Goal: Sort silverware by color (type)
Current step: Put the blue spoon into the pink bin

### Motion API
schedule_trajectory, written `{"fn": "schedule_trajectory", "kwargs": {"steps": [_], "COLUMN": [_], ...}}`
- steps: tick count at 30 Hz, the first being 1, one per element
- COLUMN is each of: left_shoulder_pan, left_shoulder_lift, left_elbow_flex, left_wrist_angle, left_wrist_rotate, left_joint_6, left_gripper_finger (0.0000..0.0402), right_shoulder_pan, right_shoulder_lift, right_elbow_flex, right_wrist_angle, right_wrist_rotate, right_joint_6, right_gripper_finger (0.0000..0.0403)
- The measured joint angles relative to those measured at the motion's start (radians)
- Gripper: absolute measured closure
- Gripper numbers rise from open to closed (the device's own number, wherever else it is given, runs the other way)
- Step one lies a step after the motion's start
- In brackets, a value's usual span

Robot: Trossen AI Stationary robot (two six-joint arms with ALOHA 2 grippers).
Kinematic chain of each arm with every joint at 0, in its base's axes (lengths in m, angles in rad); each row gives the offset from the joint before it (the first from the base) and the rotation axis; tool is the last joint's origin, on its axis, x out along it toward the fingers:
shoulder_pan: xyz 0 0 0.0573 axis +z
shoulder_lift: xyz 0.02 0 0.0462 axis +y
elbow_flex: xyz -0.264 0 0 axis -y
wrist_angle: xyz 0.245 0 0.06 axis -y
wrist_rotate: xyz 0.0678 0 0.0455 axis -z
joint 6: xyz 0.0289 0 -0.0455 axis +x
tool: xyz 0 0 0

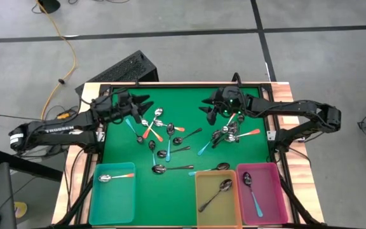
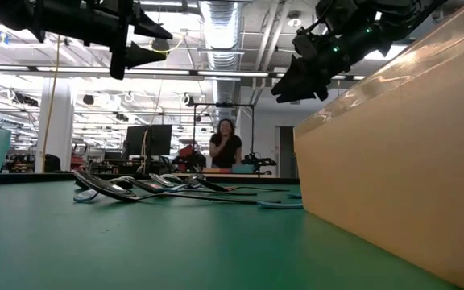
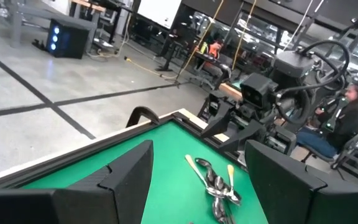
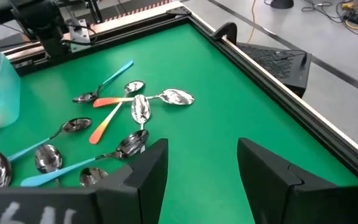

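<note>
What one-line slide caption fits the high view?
Both open claws, left and right, hover over scattered spoons on green mat.

The high view looks straight down on the green counter (image 1: 183,156). The low view sits at counter level, close beside the yellow bin (image 2: 401,145), facing the room. Both wrist views look across the scattered spoons (image 4: 114,118).

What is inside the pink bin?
The pink bin holds one spoon with a light blue handle, its shiny bowl toward the mat. Nothing else shows inside; only the floor right under that spoon is hidden.
</note>
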Motion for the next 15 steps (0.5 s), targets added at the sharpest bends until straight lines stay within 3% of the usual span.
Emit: {"fn": "schedule_trajectory", "kwargs": {"steps": [7,15], "left_shoulder_pan": [0.000,-0.001], "left_shoulder_lift": [-0.102,-0.243], "left_elbow_flex": [0.000,0.000], "left_wrist_angle": [-0.090,-0.172], "left_wrist_rotate": [-0.006,-0.104], "left_joint_6": [0.038,0.080], "left_gripper_finger": [0.0164,0.0164], "right_shoulder_pan": [0.002,0.002], "right_shoulder_lift": [0.000,0.000], "right_elbow_flex": [0.006,0.095], "right_wrist_angle": [0.001,0.040], "right_wrist_rotate": [-0.001,-0.001], "right_joint_6": [0.033,0.024], "right_gripper_finger": [0.0200,0.0200]}}
